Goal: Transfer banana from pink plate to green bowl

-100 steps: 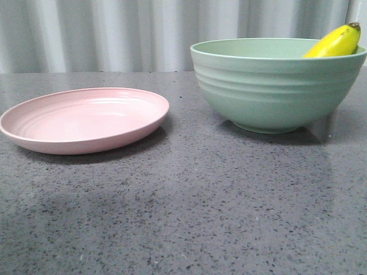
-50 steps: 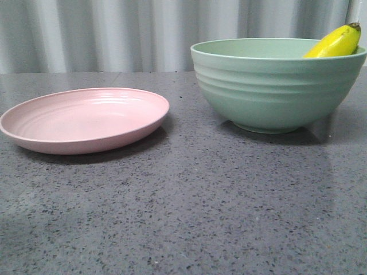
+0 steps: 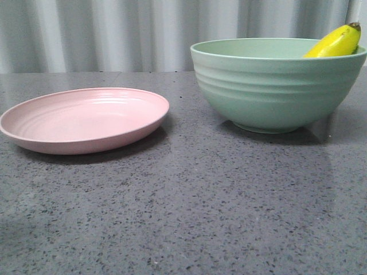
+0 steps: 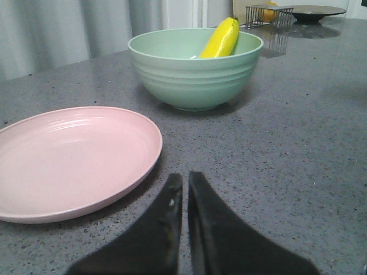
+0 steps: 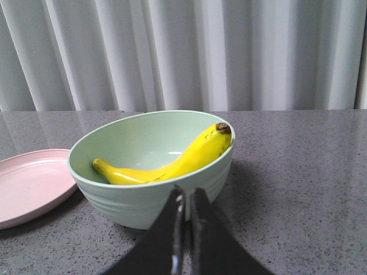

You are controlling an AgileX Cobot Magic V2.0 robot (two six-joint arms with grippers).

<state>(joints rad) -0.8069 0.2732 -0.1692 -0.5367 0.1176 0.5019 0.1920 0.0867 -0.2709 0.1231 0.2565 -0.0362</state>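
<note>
The banana (image 3: 335,43) lies inside the green bowl (image 3: 269,86), its dark tip poking above the rim at the right. It also shows in the right wrist view (image 5: 172,163) and the left wrist view (image 4: 222,39). The pink plate (image 3: 83,117) sits empty to the left of the bowl. My left gripper (image 4: 184,180) is shut and empty, low over the table beside the plate (image 4: 69,160). My right gripper (image 5: 186,195) is shut and empty, close in front of the bowl (image 5: 149,197). Neither gripper shows in the front view.
The grey speckled table (image 3: 189,206) stretches in front of both dishes. A white curtain (image 3: 114,34) hangs behind. In the left wrist view a wire basket (image 4: 268,14) and a dark dish (image 4: 318,11) stand far off beyond the bowl.
A faint shadow on the table at the front left has shrunk back. The plate, bowl and banana have not moved.
</note>
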